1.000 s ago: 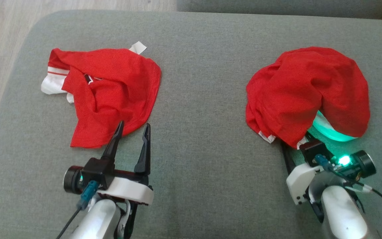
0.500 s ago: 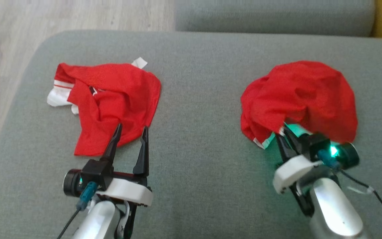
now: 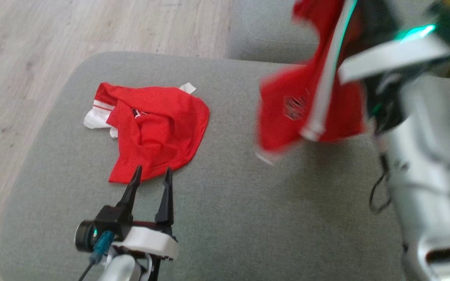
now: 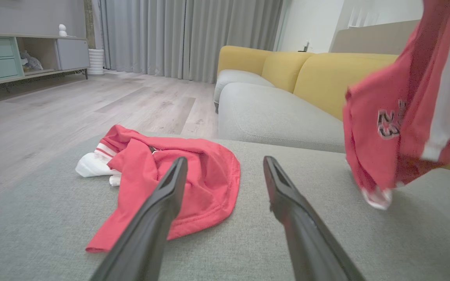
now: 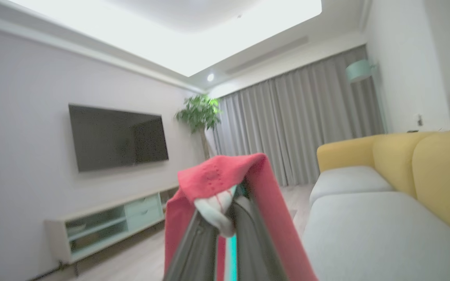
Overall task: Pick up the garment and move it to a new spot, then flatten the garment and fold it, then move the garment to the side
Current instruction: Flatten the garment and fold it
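My right gripper (image 5: 227, 218) is raised high and shut on the white-trimmed edge of a red garment (image 3: 283, 117). The garment hangs from it above the right side of the grey cushion (image 3: 225, 226), blurred in the head view. In the left wrist view this hanging garment (image 4: 389, 148) shows a white side stripe and a number patch. A second red garment (image 3: 158, 128) with white trim lies crumpled on the left of the cushion. Just before its near hem, my left gripper (image 3: 152, 171) stands open, its fingers (image 4: 170, 187) low over the cushion with nothing between them.
Beyond the cushion stands a sofa with a grey seat (image 4: 279, 117) and a yellow back (image 4: 326, 74). Wooden floor (image 3: 25, 58) lies to the left and far side. A low TV cabinet (image 5: 104, 226) lines the wall.
My right gripper has shut on the right-hand garment and lifted it off the cushion, up and away. The head camera has shifted. The left gripper has stayed open in place.
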{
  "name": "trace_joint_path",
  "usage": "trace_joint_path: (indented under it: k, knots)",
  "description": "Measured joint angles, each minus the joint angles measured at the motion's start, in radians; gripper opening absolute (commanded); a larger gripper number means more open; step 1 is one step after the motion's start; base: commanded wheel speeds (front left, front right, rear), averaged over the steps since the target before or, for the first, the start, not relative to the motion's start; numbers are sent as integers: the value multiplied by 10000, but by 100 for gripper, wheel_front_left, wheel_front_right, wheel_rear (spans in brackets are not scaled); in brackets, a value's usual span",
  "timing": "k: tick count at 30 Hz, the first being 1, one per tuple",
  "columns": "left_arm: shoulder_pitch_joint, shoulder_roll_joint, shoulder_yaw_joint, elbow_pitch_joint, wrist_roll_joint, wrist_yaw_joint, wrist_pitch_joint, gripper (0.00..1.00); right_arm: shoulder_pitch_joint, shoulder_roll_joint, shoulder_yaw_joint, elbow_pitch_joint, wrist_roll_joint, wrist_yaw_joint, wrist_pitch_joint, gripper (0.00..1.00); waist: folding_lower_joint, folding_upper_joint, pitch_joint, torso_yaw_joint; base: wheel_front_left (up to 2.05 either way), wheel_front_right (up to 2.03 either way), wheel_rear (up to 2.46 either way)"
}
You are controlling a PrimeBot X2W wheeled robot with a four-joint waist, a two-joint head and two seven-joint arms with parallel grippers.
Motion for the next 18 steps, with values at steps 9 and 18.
trace_joint_path:
  k: [9,18]
  knots:
    - [447,15,316,-119,186,-8,0,100,28,-109,-2922,1237,40,0,-29,0,1,0,-187,-781,0,0,0]
    - [403,12,351,-125,451,-176,0,100,4552,2,-5256,2489,-2207,-2,512,100,1,0,207,-1687,0,0,0]
